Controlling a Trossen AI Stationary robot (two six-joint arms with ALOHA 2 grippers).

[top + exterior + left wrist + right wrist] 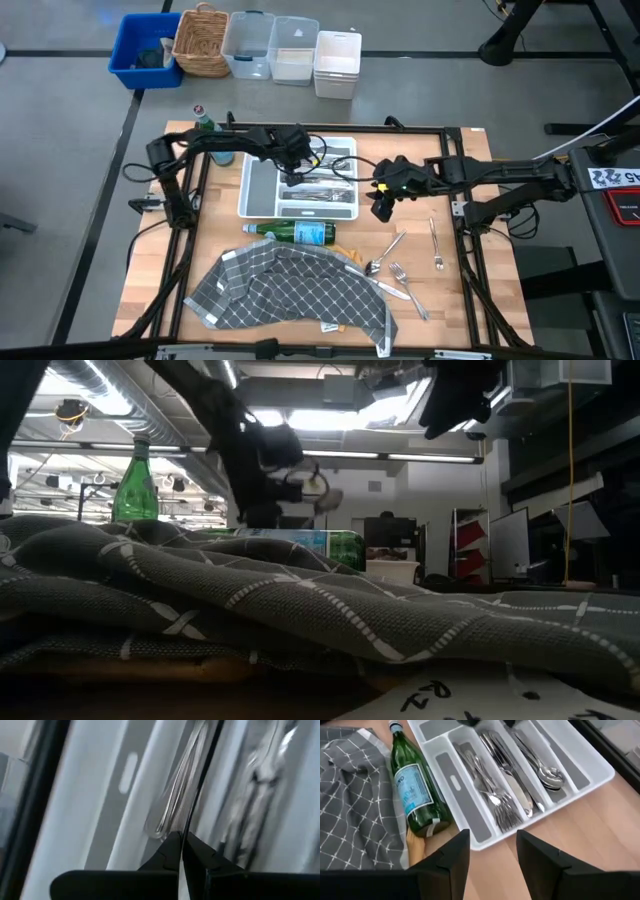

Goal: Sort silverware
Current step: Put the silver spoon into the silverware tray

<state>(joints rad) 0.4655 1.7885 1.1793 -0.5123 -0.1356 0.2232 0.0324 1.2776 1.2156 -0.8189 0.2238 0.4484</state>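
Observation:
The white compartment tray (262, 196) holds sorted silverware: forks (490, 795), knives (512, 777) and spoons (547, 772), each kind in its own slot. My left gripper (292, 172) reaches down into the tray, shut on a slim piece of silverware (197, 785) that shows edge-on. My right gripper (492, 855) hangs open above the table, just right of the tray (580, 762), with nothing between its fingers. Loose silverware (398, 272) lies on the wood at the near right, with a further piece (436, 245) beyond it. My left gripper pinches a thin piece of silverware between its two fingertips (170, 851). The piece shows edge-on as a dark line (187, 826) running out ahead of the tips, along the fingers. The fingers slant down over a tray slot. What kind of piece it is cannot be told.
A green bottle (295, 233) lies on its side in front of the tray, and another (205, 124) stands at the tray's far left. A grey checked cloth (290, 290) covers the near middle of the table. Bins and a basket (203, 40) stand beyond the table.

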